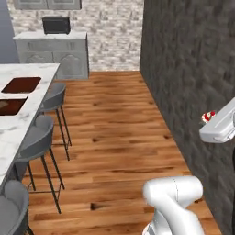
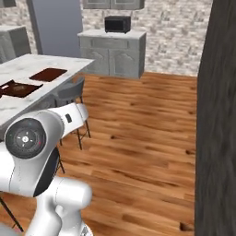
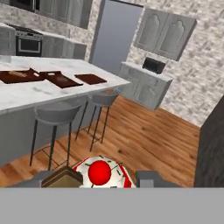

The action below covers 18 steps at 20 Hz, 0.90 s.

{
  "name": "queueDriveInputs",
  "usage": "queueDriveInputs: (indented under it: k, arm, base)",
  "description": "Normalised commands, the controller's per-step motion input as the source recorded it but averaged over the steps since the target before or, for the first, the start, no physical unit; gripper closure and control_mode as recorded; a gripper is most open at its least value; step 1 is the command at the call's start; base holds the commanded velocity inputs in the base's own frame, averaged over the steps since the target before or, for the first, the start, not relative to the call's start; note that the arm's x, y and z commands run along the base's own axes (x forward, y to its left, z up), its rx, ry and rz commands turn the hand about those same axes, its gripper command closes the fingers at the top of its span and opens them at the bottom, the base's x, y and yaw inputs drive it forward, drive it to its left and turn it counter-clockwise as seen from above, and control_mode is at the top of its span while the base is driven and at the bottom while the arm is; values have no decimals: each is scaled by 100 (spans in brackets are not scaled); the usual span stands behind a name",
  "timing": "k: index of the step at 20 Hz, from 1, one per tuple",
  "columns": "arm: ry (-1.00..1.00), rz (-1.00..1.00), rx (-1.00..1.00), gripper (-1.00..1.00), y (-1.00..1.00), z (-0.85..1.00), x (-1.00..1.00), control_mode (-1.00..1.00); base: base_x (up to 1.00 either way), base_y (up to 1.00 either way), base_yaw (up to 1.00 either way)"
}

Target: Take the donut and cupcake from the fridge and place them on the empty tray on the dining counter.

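in the left base view the white arm is rising from the lower right, and its hand is reaching in from the right edge at about 3 o'clock, in front of a dark grey wall. the cupcake (image 1: 208, 116) is peeking out at the hand's tip, pale and red with a red cherry on top. the dining counter (image 1: 27, 98) is lying at 9 o'clock, with the tray (image 1: 22, 85) sitting flat on its marble top and a second brown tray (image 1: 10, 106) just beside it toward the camera. grey stools (image 1: 42, 133) are standing along the counter's edge over the wooden floor. a microwave (image 1: 56, 25) is sitting on the grey wall cabinets at 11 o'clock.

in the right base view the arm's big joint is filling the lower left. the dining counter is running in from 9 o'clock, the tray (image 2: 48, 74) lying on it and another brown tray with upturned sides (image 2: 19, 89) nearer the left edge. the microwave is resting on the cabinets at 12 o'clock.

in the hand view the tool (image 3: 101, 178) is gripping the cupcake (its red cherry top sitting between the two dark tips) at 6 o'clock. the dining counter is stretching across at 9 to 10 o'clock, well apart from the cupcake, and the tray (image 3: 90, 79) is lying at its right end, beside two other brown trays.
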Motion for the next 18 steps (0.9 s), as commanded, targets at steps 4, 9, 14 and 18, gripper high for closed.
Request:
queueDriveInputs:
  k: [4,9,14,18]
  arm:
    - [0,0,0,100,0,0,0,100]
    - [0,0,0,100,0,0,0,100]
    - [0,0,0,100,0,0,0,100]
    - [0,0,0,100,0,0,0,100]
  base:
    - [100,-20,19]
    - [100,-19,21]
    - [100,-16,27]
    - [100,-3,37]
